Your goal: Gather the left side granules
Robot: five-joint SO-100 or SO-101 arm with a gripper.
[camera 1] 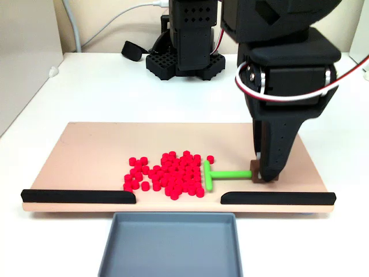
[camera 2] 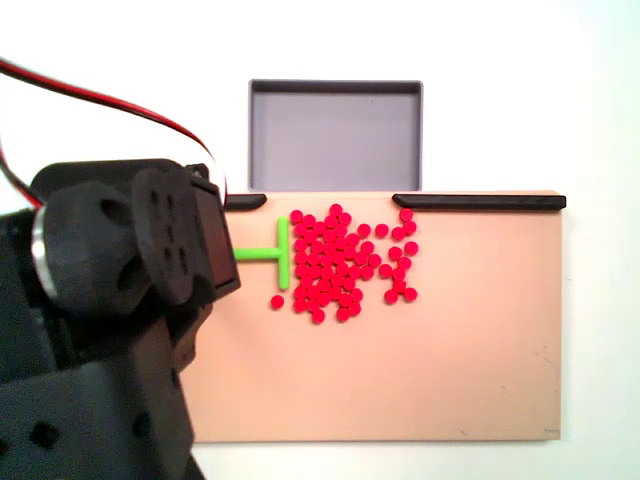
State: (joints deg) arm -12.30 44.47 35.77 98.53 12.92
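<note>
Granules [camera 1: 167, 173] [camera 2: 345, 265] — dozens of tiny bright red cylinders — lie clustered on the tan board, one stray just apart in both fixed views

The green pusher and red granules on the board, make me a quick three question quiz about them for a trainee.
1. True or false: the gripper holds the green pusher by its stem end.
2. In a fixed view, the granules lie: A) against the pusher's crossbar, B) inside the grey tray, C) off the board.
3. How many black rails edge the board?

Key: 1 true; 2 A; 3 two.
</note>
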